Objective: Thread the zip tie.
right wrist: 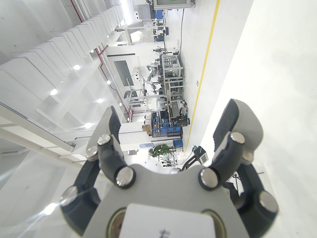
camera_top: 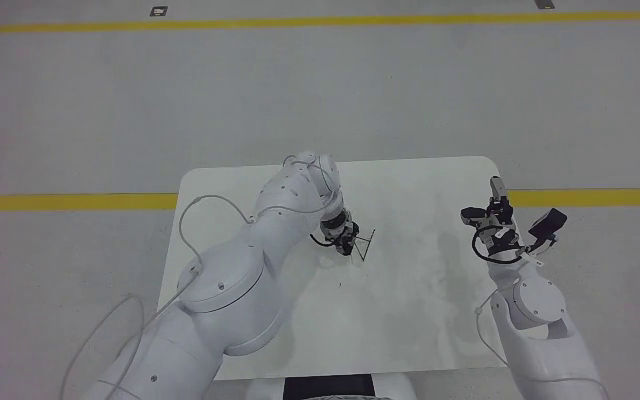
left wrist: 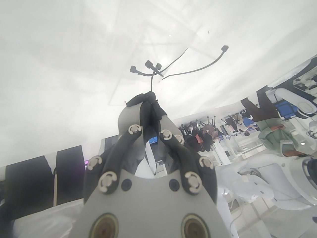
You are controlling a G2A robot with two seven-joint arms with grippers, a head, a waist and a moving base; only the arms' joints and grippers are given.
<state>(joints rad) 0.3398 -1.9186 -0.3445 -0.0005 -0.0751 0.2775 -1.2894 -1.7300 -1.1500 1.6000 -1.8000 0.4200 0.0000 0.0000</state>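
Four black zip ties point(left wrist: 149, 63) can be counted by their square heads in the left wrist view. They lie in a loose cluster near the middle of the white tabletop point(camera_top: 420, 310). Three heads sit close together, and the fourth is at the end of a long curved strap that reaches away from the others. Several straps cross one another at the cluster. The left claw point(left wrist: 148, 97) is clenched, with its dark fingertips pressed together on the end of one thin strap point(left wrist: 151, 84). This strap runs from the fingertips straight to the crossing point of the cluster; which head it belongs to cannot be determined. In the top view the left arm extends across the tabletop, and its claw is just beside the cluster. The right claw point(right wrist: 172, 107) is released: its two fingers stand wide apart with nothing between them. In the top view it sits at the right edge of the tabletop, well apart from the zip ties. The right wrist view shows it directed toward the room beyond the tabletop.
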